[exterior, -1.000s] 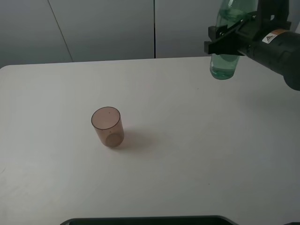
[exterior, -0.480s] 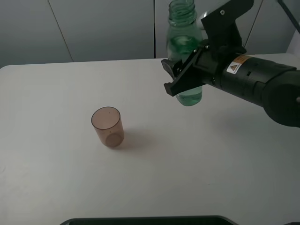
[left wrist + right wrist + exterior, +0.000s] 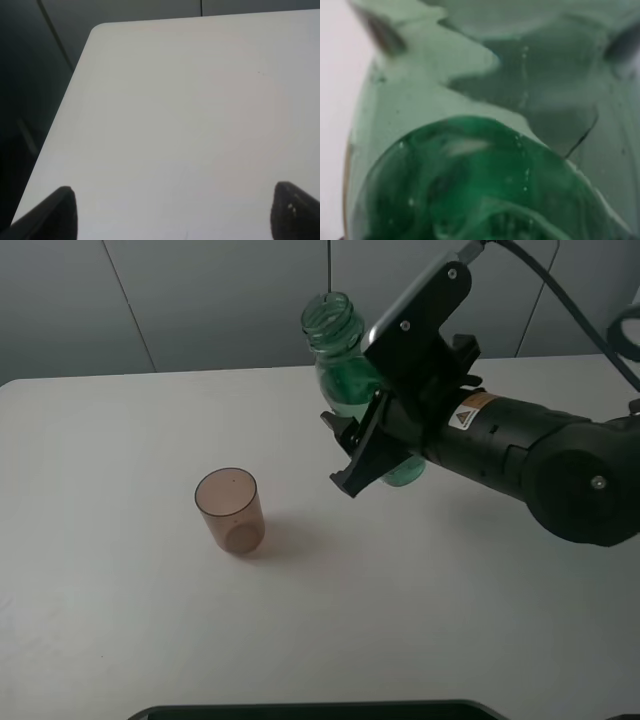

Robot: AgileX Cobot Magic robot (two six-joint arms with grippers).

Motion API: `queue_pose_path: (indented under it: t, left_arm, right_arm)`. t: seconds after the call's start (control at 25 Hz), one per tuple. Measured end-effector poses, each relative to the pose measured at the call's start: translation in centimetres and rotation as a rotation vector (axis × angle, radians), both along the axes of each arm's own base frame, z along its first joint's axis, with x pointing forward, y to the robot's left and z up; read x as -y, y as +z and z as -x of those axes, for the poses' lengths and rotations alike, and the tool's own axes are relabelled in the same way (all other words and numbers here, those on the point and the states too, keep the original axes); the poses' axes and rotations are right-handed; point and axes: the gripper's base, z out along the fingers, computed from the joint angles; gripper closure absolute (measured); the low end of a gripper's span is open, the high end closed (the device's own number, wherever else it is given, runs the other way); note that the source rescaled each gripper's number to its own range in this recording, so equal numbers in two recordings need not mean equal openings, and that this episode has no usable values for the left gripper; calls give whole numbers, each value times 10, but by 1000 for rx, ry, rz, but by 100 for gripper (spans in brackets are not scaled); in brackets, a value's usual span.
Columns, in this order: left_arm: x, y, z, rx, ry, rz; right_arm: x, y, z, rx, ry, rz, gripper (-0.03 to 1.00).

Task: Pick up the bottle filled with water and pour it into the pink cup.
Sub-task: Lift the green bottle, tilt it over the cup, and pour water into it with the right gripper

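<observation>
The green-tinted bottle [image 3: 343, 375] hangs above the table, uncapped, its neck leaning a little to the left. My right gripper [image 3: 375, 445] is shut on its lower body. The right wrist view is filled by the bottle [image 3: 470, 175] and the water inside it. The pink cup [image 3: 230, 510] stands upright on the table, left of the bottle and lower in the exterior view, apart from it. My left gripper [image 3: 177, 215] is open over bare table, with only its two dark fingertips [image 3: 60, 212] showing, and it is out of the exterior view.
The white table [image 3: 120, 640] has a rounded far corner and a dark drop beyond its edge [image 3: 75, 75] in the left wrist view. A dark object [image 3: 320, 708] lies along the front edge. Grey wall panels stand behind.
My right arm has carried the bottle from the far right leftward and nearer to the cup. The bottle's neck now leans slightly left. The cup has stayed put.
</observation>
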Motion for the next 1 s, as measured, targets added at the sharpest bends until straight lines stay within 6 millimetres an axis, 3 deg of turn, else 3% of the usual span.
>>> queue_pose_path:
  t: [0.48,0.72,1.0]
  left_arm:
    - [0,0,0,0,0,0]
    - [0,0,0,0,0,0]
    - [0,0,0,0,-2,-3]
  right_arm:
    - [-8,-24,-21,48,-61,207,97]
    - [-8,-40,-24,60,-26,347,97]
    - [-10,-44,-26,107,31,461,97]
